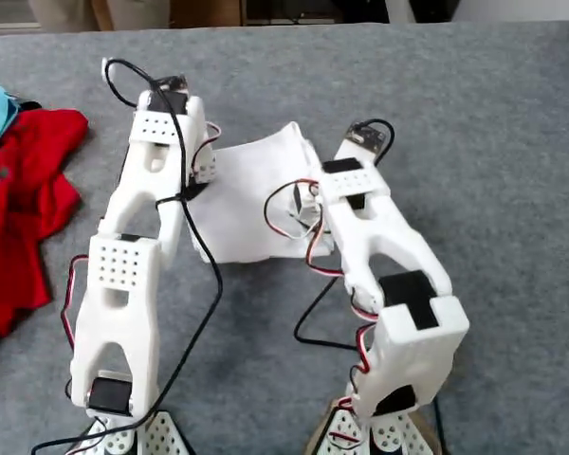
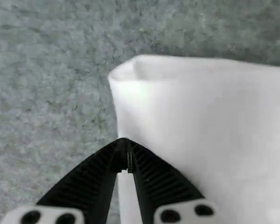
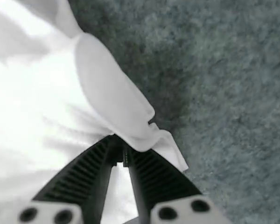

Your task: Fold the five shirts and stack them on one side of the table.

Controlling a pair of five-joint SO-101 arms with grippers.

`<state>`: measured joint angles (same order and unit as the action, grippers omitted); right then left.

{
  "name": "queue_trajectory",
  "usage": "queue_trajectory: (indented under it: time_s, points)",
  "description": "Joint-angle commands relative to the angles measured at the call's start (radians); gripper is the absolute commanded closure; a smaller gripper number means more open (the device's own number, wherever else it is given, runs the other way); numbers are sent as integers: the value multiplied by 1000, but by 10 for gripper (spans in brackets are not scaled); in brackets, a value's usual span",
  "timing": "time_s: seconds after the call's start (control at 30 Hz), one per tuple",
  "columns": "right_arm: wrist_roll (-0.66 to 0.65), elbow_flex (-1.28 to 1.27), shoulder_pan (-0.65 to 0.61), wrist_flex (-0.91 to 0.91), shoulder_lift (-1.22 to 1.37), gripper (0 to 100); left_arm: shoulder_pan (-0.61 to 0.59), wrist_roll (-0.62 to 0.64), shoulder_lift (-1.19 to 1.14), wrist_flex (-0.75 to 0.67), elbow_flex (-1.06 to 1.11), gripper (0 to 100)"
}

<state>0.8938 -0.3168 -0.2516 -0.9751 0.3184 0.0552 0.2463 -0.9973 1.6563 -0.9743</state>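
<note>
Tipped down side by side, your left fingers [image 2: 94,178] and right fingers [image 3: 83,173] each clench an opposite edge of the white shirt [image 1: 247,204], spread flat between them on the table [image 1: 493,142].

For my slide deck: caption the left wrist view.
Left gripper shut on the edge of a white shirt, with the grey table beyond it.
</note>
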Motion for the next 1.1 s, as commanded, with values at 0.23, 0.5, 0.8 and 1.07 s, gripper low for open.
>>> queue_trajectory:
  time_s: [0.23, 0.5, 0.8, 1.07]
  points:
    - [-14, 143, 128, -54, -16, 991, -92, -120, -122, 3, -167, 982]
    - [-49, 354, 68, -259, -38, 991, -110, -124, -101, 81, -201, 982]
    - [-127, 659, 41, -359, -41, 992, -184, -123, 71, 104, -147, 982]
    - [-219, 995, 30, -310, 229, 992, -63, -48, 496, 104, 262, 982]
